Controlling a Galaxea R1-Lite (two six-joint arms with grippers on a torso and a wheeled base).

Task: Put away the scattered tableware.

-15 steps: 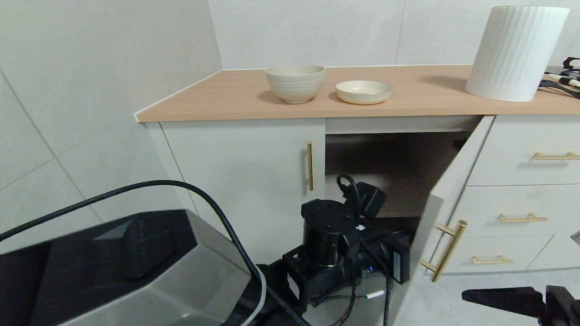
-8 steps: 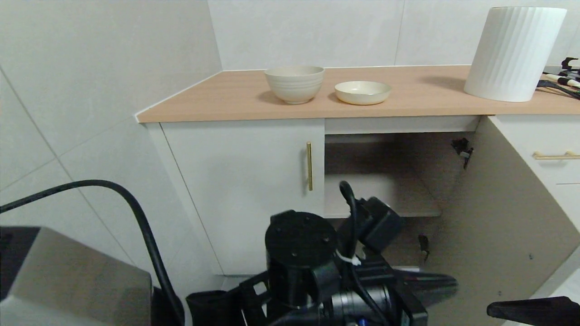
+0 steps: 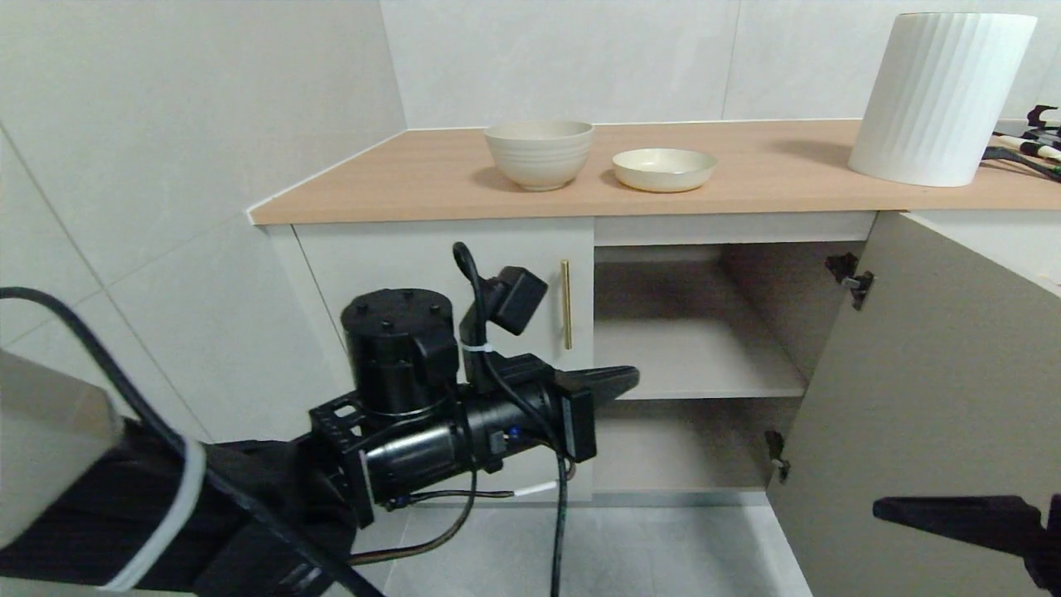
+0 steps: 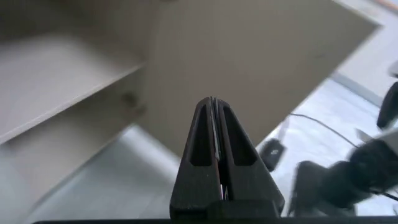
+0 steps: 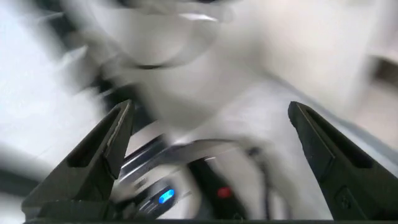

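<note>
- Since a second ago the cabinet door (image 3: 928, 398) has swung wide open and the left arm has risen.
- Left gripper (image 3: 617, 380): fingers pressed together, empty, held level, pointing toward the shelf (image 3: 688, 365).
- Right gripper (image 5: 210, 109): fingers spread wide, empty.
- Bowl (image 3: 540, 153) and shallow dish (image 3: 664, 168) sit side by side on the countertop (image 3: 398, 186).

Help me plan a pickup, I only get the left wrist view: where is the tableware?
Observer: A bowl and a shallow dish sit side by side on the counter above the cupboard.
Operator: Is the right claw ready to grab one?
Observer: The right claw is open.
Operator: And the cupboard's other door?
Observer: The left door is shut.
</note>
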